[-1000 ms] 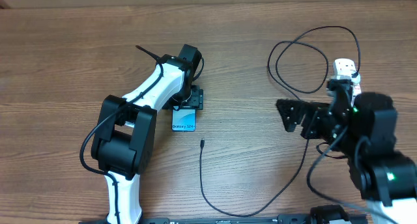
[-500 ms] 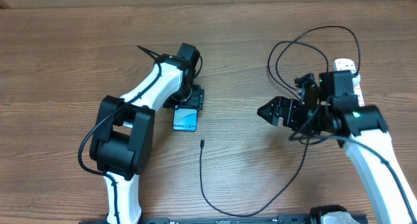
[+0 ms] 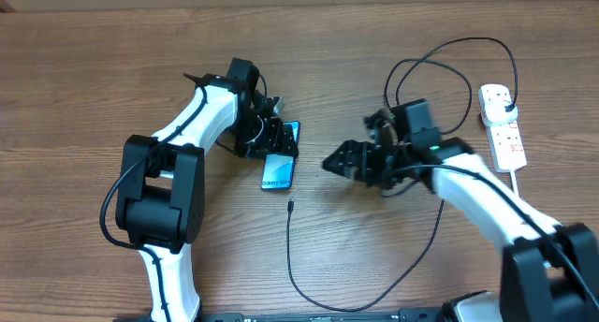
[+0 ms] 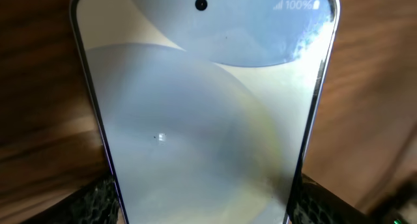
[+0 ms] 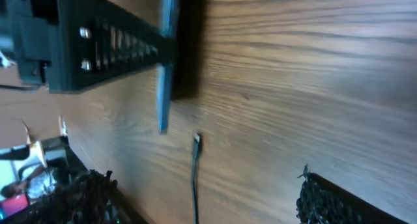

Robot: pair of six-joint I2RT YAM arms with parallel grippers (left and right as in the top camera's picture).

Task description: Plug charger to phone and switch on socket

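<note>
One phone is held just above the wooden table, clasped across its width by the left gripper, which covers its middle. At the phone's 3 o'clock the right gripper hangs with fingers spread and empty. One charger has its tip loose just at the phone's 6 o'clock, and its cable passes under the right arm. One socket lies far off at 3 o'clock.

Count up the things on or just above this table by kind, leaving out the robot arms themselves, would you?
Phone: 1
Black charger cable: 1
White power strip: 1
Total: 3
</note>
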